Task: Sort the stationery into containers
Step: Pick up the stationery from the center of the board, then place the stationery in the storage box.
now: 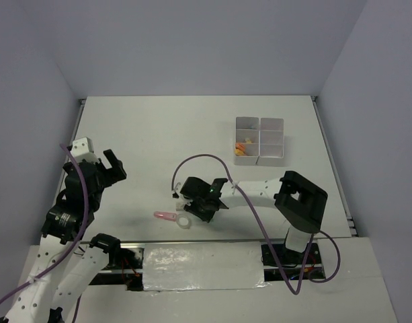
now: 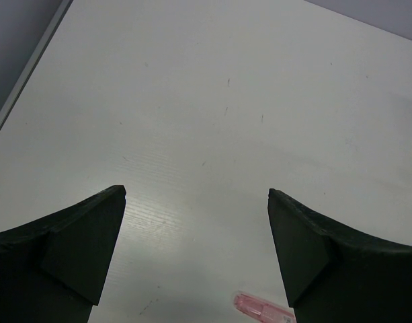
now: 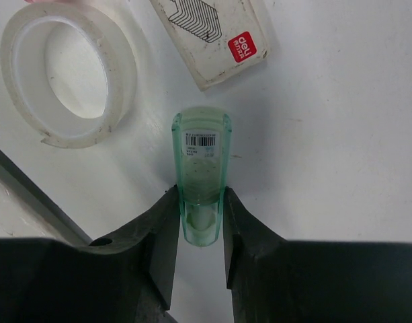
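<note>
At the left of the bench (image 1: 158, 134) the left fingers (image 1: 113, 163) hang above the surface, well apart from everything. The left wrist view shows these 2 fingers (image 2: 78, 245) spread wide with only bare bench between them. At the bottom edge of that view, just beside the right-hand finger, the end of a pink piece (image 2: 263, 309) shows.

From above, the pink piece (image 1: 166, 216) lies flat near the front edge of the bench. Its right end is just beside a clear ring (image 1: 184, 222), and I cannot tell whether they touch.

Just right of the ring, the right fingers (image 1: 199, 207) are down at the bench, covering what they hold in this view. The right wrist view shows it: the 2 fingers (image 3: 158, 242) pinch a green piece (image 3: 201, 161), see-through with a rounded far end and a barcode label, 1 finger pressed on each side of its near end. It lies flat on the bench and points away from the wrist.

The ring (image 3: 68, 74) lies to the upper left of it in this view, near but not touching. An eraser (image 3: 212, 30), white with a red label, lies just beyond the green tip, tilted and apart from it.

Far to the right and further back stands the container (image 1: 271, 161), white with 2 columns of square compartments. Orange and yellow pieces (image 1: 242, 147) lie in its left column, toward the near end.
</note>
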Tool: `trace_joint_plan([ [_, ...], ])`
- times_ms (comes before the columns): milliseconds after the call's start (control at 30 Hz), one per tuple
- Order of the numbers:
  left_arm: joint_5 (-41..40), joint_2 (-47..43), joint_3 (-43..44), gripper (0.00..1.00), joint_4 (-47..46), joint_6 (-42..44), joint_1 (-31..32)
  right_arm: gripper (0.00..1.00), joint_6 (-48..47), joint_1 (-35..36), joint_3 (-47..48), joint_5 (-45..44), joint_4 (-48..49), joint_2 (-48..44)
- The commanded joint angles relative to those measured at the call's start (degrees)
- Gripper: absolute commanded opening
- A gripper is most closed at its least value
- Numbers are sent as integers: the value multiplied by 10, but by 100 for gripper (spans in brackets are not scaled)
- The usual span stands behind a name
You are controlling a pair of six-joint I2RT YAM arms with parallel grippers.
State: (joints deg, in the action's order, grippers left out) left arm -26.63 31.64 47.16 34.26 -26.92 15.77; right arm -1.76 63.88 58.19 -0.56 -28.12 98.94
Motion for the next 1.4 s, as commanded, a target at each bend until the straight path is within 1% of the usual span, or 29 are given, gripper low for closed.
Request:
trace_joint_plan([
  [0, 7, -6, 13, 99, -27, 13, -3, 8, 15, 10, -2, -11, -4, 7],
  [67, 8, -5, 13, 99, -28, 14, -3, 3, 16, 10, -2, -44, -15, -22],
  [100, 10, -6, 14, 99, -28, 14, -3, 0, 37, 8, -4, -59, -17, -35],
  [133, 10, -7, 13, 99, -28, 14, -3, 0, 41, 3, -4, -80, -12, -64],
  [200, 12, -8, 13, 99, -29, 15, -3, 0, 49, -10, -5, -85, 0, -95],
  [233, 13, -9, 13, 99, -31, 15, -3, 0, 54, -34, -5, -96, 16, -123],
  [300, 14, -10, 14, 99, -30, 15, -3, 0, 83, -65, -1, -122, 45, -159],
  [333, 14, -11, 13, 99, -31, 16, -3, 0, 101, -91, 0, -137, 54, -168],
  [367, 15, -12, 13, 99, -31, 16, -3, 0, 140, -154, 5, -140, 71, -188],
  [400, 16, -12, 12, 99, -31, 16, -3, 0, 146, -183, 2, -126, 87, -202],
  [433, 18, -14, 12, 99, -32, 17, -3, 0, 142, -227, -1, -121, 103, -214],
  [500, 19, -16, 11, 99, -33, 18, -3, 0, 131, -250, 3, -167, 143, -247],
  [533, 20, -16, 11, 99, -35, 19, -3, 0, 102, -260, 4, -224, 161, -255],
  [567, 21, -16, 10, 99, -35, 19, -3, 0, 92, -278, 6, -259, 201, -266],
  [633, 28, -18, 9, 99, -38, 20, -3, 0, 63, -311, 8, -294, 248, -267],
  [667, 30, -18, 9, 99, -39, 21, -3, 0, 55, -353, 3, -275, 309, -267],
  [733, 33, -20, 8, 99, -40, 22, -3, 0, 49, -388, -4, -270, 356, -263],
  [767, 34, -21, 8, 99, -41, 22, -3, 0, 45, -402, -11, -270, 413, -261],
  [800, 36, -24, 7, 99, -41, 22, -3, 0, 41, -425, -27, -278, 439, -259],
  [833, 35, -26, 7, 99, -41, 22, -3, 0, 39, -436, -35, -282, 488, -251],
  [900, 35, -30, 7, 99, -41, 23, -3, 0, 37, -465, -50, -266, 520, -241],
  [967, 38, -31, 7, 99, -42, 25, -3, 0, 36, -477, -55, -260, 555, -227],
  [1067, 46, -28, 6, 99, -46, 26, -2, 0, 24, -503, -70, -210, 608, -213],
  [1200, 43, -30, 6, 99, -44, 27, 2, 0, 39, -543, -56, -157, 606, -187],
  [1367, 46, -30, 7, 99, -46, 28, 2, 0, 33, -550, -47, -142, 609, -140],
])
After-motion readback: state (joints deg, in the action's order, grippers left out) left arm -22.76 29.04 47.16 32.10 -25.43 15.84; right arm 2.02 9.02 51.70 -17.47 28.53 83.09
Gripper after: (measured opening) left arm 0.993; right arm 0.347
